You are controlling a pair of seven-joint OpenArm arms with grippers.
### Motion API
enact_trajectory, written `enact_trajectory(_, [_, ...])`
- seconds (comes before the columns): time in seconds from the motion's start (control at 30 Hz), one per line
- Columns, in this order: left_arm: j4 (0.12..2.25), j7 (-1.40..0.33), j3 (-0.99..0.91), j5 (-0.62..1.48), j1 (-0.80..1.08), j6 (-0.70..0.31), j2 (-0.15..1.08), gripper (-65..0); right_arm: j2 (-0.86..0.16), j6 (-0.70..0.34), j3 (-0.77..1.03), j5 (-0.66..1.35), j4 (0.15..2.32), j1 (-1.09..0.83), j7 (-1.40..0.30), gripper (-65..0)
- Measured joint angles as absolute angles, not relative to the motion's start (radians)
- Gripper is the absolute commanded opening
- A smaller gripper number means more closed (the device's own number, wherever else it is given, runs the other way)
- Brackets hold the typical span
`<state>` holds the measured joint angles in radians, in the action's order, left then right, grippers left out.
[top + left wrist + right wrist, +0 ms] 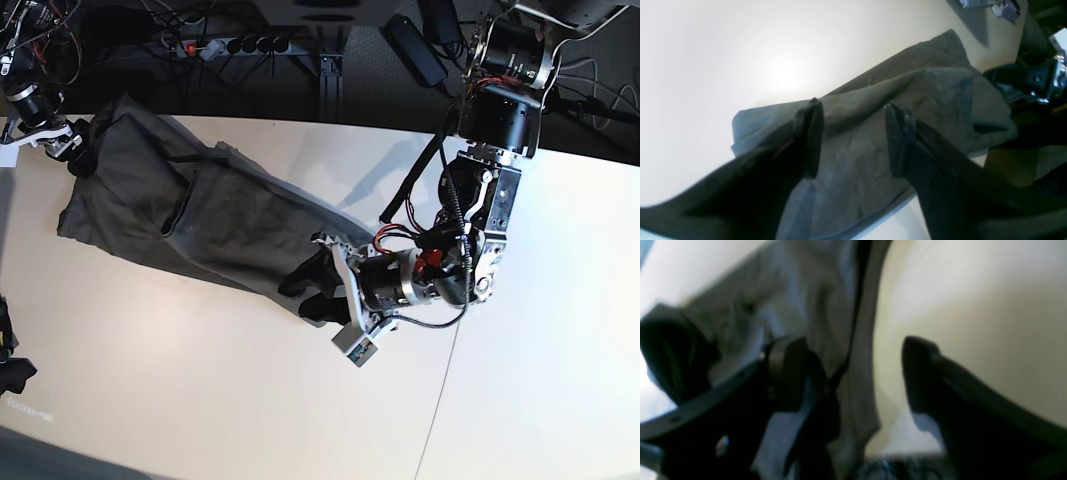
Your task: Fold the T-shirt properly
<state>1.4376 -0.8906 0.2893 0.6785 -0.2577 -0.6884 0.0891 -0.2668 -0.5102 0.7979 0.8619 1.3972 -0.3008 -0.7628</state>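
Note:
The dark olive-grey T-shirt (190, 215) lies wrinkled and partly folded in a long band across the white table (200, 390), from the back left toward the middle. My left gripper (312, 288) is open over the shirt's near end. In the left wrist view the shirt (857, 160) fills the gap between the spread fingers of the left gripper (855, 140). My right gripper (78, 152) is at the shirt's far left corner. In the blurred right wrist view the right gripper (853, 373) is open, one finger over the shirt (813, 300) and one over bare table.
A power strip (235, 45) and cables lie behind the table's back edge. A seam (448, 380) runs down the tabletop at the right. A dark object (10, 370) sits at the left edge.

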Motion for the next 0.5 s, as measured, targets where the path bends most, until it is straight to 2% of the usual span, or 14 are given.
enact_trajectory(0.17, [1.438,-0.891,0.289,0.678,-0.258,-0.688,0.088,-32.1,-0.271,-0.509,0.785,0.905,1.309,-0.250,-0.753,-20.7])
enact_trajectory(0.5, [1.438,-0.895,0.289,0.678,-0.252,-0.688,0.089,-32.1,-0.252,-0.509,0.711,0.922,1.309,-0.255,-0.767,-20.7])
